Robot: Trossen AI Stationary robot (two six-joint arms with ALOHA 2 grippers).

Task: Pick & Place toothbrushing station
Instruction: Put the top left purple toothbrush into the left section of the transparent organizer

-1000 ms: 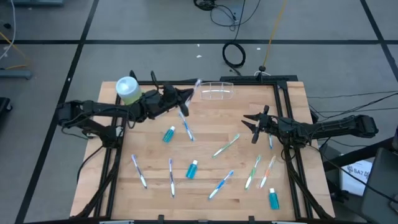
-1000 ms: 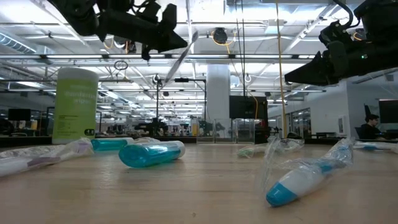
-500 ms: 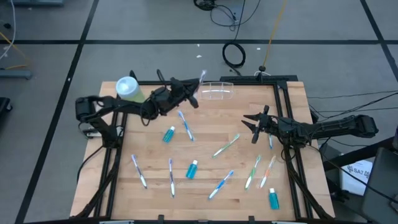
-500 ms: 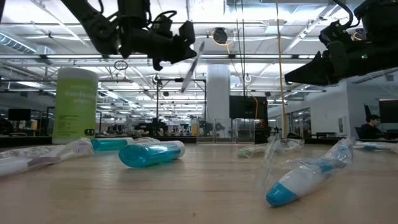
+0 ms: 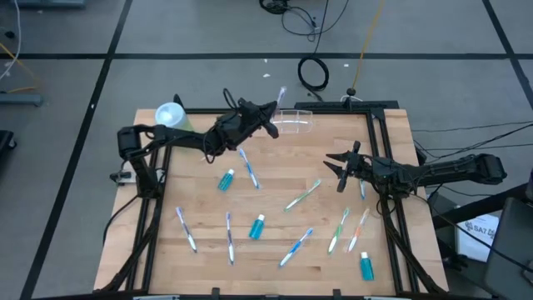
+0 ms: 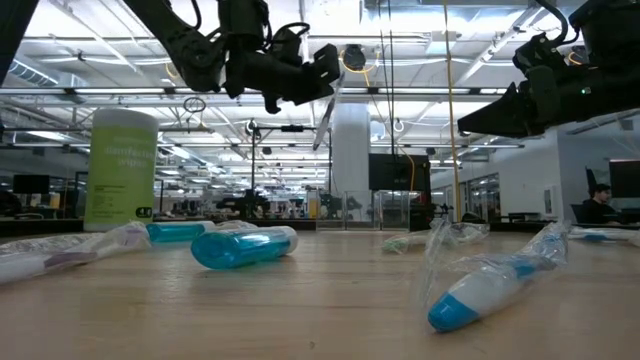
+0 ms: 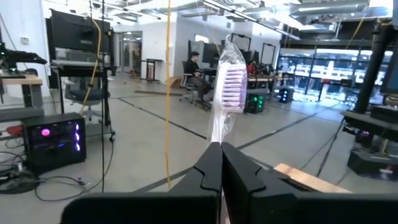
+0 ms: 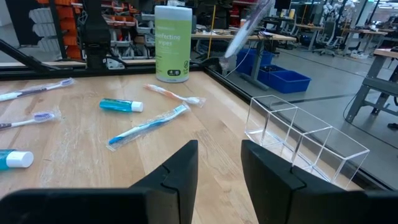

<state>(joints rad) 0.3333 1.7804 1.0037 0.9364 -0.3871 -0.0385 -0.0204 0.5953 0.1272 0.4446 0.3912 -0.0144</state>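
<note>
One wrapped toothbrush [image 5: 280, 97] is what we are carrying: our left tool [image 5: 268, 111] is clamped shut on its handle, bristle end up and out, as the left wrist view shows with the pale purple head [image 7: 231, 79] standing clear above the closed fingers. Over the last second the left arm has swung from beside the green wipes canister [image 5: 171, 117] across the back of the desk [image 5: 283, 179], and the brush now hangs in the air just at the near end of the clear plastic organizer [image 5: 293, 121] at the desk's back edge. We judge that the carry is nearly over and that the next step is to line the brush up over one of the organizer's open compartments and let it go; which compartment it sits above we cannot tell. Our right tool [image 5: 341, 171] has not moved in that time; it hovers over the right side of the desk with its fingers apart and nothing between them. Plenty remains: several more wrapped toothbrushes, such as a blue one [image 5: 297, 246], and teal toothpaste tubes [image 5: 256, 226] lie scattered across the desk.
</note>
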